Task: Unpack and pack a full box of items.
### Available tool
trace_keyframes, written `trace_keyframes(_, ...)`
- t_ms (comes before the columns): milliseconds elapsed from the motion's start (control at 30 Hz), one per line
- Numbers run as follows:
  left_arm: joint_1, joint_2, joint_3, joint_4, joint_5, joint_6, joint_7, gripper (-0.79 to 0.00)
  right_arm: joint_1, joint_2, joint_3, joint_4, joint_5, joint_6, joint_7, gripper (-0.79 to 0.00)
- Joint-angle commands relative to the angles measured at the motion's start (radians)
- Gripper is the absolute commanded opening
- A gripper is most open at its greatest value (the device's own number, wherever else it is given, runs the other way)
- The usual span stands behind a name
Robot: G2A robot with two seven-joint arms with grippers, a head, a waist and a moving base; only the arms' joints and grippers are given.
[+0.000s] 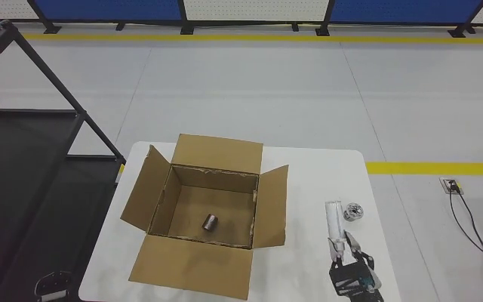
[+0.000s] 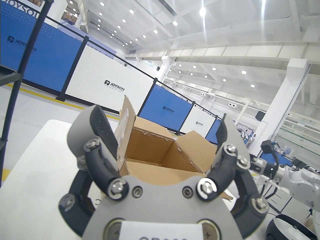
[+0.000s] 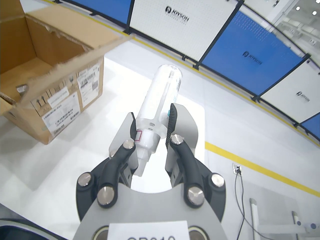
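Right gripper (image 3: 152, 115): fingers closed on the collar of a clear pump bottle (image 3: 162, 88), just below its shoulder. Both pads look to be in contact.
Bottle: body points straight out ahead of the fingertips and its pump end sits back between the fingers. In the top view it is over the white table (image 1: 317, 166), held up well above it.
Why held so (judgement): the collar is the narrow, rigid part. Gripping there gives a firm hold and leaves the long body free to be laid flat.
Cardboard box (image 3: 57, 96): open, flaps folded out. It is off to the side of the right gripper and apart from it.
Box contents: one small dark cylinder (image 1: 209, 221) on the floor of the box, so packing looks under way (judgement).
Small round object (image 1: 352, 211): on the table just beside the far end of the bottle, ahead of the right gripper.
Right arm pose: wrist raised well above the table and near level, aimed away from the robot.
Left gripper (image 2: 162, 126): fingers spread wide with nothing between them. It is tilted upward, with the box directly ahead of the fingertips.
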Motion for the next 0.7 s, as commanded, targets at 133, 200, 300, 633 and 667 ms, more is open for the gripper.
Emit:
trace_keyframes(133, -0.003, -0.003, -0.031, 0.006, -0.045, -0.028, -0.028, 0.000, 0.120, 0.004, -0.132, -0.013, -0.139, -0.139, -0.027, -0.785)
trace_keyframes(200, -0.002, -0.004, -0.044, 0.007, -0.063, -0.039, -0.039, 0.000, 0.199, 0.000, -0.215, -0.013, -0.175, -0.207, 0.041, -0.785)
trace_keyframes(300, 0.003, -0.006, -0.065, 0.004, -0.091, -0.055, -0.055, 0.000, 0.334, -0.014, -0.342, -0.013, -0.201, -0.297, 0.194, -0.785)
trace_keyframes(633, 0.048, -0.003, -0.091, -0.032, -0.133, -0.056, -0.059, 0.000, 0.854, -0.110, -0.617, 0.226, 0.109, -0.444, 0.694, -0.785)
trace_keyframes(667, 0.048, -0.003, -0.091, -0.032, -0.133, -0.056, -0.059, 0.000, 0.910, -0.123, -0.634, 0.272, 0.158, -0.442, 0.730, -0.785)
